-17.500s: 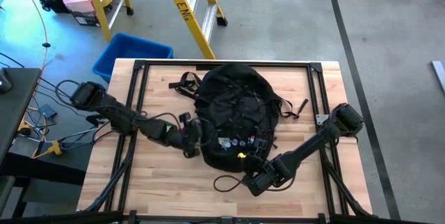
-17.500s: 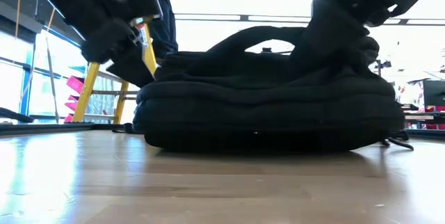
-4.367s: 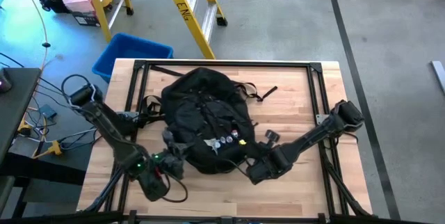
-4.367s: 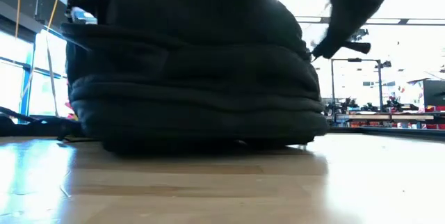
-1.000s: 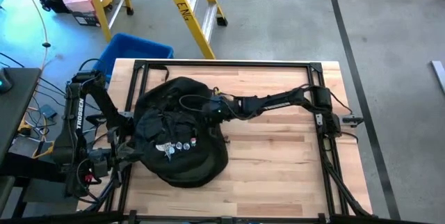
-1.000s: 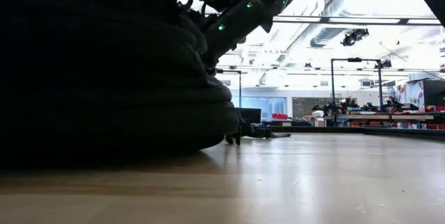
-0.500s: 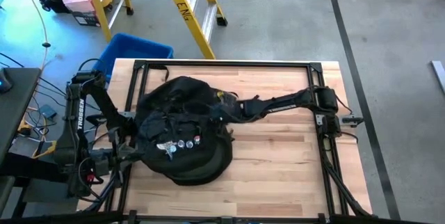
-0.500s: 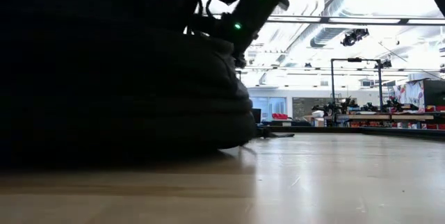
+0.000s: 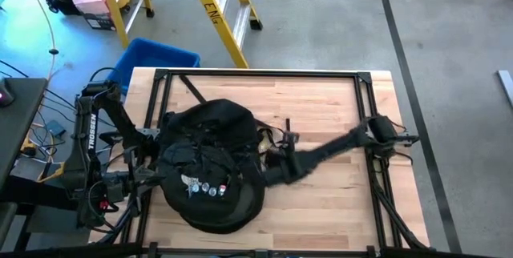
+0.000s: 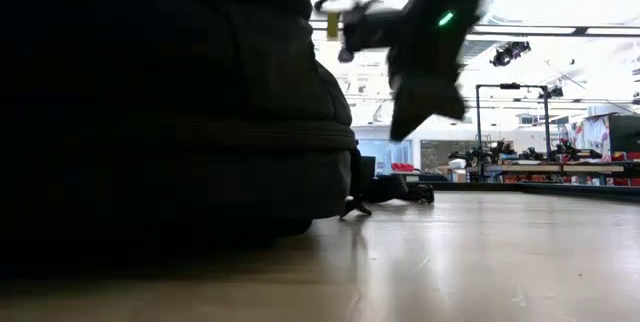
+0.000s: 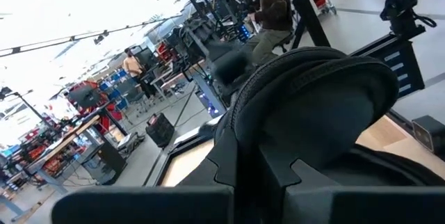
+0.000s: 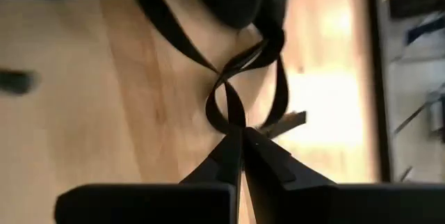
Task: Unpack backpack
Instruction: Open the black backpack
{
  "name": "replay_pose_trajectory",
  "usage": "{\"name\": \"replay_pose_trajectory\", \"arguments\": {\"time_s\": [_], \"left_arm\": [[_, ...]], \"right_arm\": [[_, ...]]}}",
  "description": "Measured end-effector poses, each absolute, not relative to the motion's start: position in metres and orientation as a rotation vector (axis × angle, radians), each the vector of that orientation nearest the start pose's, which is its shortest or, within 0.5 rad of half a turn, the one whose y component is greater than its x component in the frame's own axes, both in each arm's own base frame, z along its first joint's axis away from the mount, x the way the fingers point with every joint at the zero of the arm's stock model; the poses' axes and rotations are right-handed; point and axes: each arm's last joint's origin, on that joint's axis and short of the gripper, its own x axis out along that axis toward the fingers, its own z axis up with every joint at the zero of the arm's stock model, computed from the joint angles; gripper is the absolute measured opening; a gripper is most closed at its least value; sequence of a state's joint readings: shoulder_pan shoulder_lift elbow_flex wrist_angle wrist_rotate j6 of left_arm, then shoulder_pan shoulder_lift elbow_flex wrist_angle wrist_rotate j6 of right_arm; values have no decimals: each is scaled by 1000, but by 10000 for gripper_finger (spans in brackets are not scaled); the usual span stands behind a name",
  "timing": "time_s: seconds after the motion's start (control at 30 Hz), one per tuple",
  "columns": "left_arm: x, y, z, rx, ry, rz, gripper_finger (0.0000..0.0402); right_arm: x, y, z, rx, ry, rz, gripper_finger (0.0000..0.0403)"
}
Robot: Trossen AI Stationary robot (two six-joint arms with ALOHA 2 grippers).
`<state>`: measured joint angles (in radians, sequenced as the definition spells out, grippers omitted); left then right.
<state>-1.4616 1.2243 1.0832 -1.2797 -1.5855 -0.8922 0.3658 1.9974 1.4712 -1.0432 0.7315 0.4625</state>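
Observation:
The black backpack (image 9: 210,174) lies on the left half of the wooden table, with small round badges (image 9: 210,187) on its upper face. My left gripper (image 9: 152,179) is shut at the backpack's left side, level with the table. My right gripper (image 9: 267,164) is at the backpack's right side, slanting down, shut on a thin black strap loop (image 12: 233,92) that runs out of the backpack. In the low view the backpack (image 10: 170,112) fills the left of the picture and the blurred right gripper (image 10: 418,97) hangs beside it. My left gripper pinches a padded, stitched edge of the backpack (image 11: 240,123) between its two fingers, coming in level from the table's left. The padded part (image 11: 313,92) rises beyond the fingertips. The rest of the backpack lies on the table. My right gripper pinches the thin strap loop where its two runs cross (image 12: 231,118), right at the fingertips. The fingers come slanting down from the table's right. The loop runs back up to the backpack, above the tabletop.
Bare wood (image 9: 337,202) takes up the table's right half. Black frame rails (image 9: 256,74) run along the table's edges. A blue bin (image 9: 152,62) and a yellow ladder (image 9: 224,6) stand beyond the far edge. A person (image 11: 268,8) sits in the room behind.
My right gripper has gone from the backpack's far top along its right side toward the table's near edge, tipping downward, still shut. The backpack has shifted toward the table's near edge with it.

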Motion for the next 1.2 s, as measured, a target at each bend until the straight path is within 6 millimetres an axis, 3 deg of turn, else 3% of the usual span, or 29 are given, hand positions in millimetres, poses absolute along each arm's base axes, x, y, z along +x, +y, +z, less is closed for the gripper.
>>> {"name": "replay_pose_trajectory", "arguments": {"time_s": [0.13, 0.3, 0.47, 0.63, 0.8, 0.97, 1.2], "left_arm": [[64, -183, 310, 513, 36, 188, 0], [90, -174, 310, 480, 71, 328, 0], [113, -173, 318, 459, 107, 424, 0], [134, -178, 334, 475, 134, 491, 0], [157, -177, 350, 490, 156, 582, 0], [174, -174, 356, 487, 169, 653, 0], [177, -189, 361, 520, 173, 635, 0]], "right_arm": [[342, 149, 207, -500, 1047, -501, 0], [340, 197, 233, -457, 840, -198, 0], [352, 219, 241, -384, 712, 72, 0], [363, 219, 242, -361, 654, 160, 10], [380, 218, 223, -317, 646, 236, 67], [385, 210, 197, -418, 735, 91, 137], [359, 193, 180, -427, 1013, -141, 174]]}}
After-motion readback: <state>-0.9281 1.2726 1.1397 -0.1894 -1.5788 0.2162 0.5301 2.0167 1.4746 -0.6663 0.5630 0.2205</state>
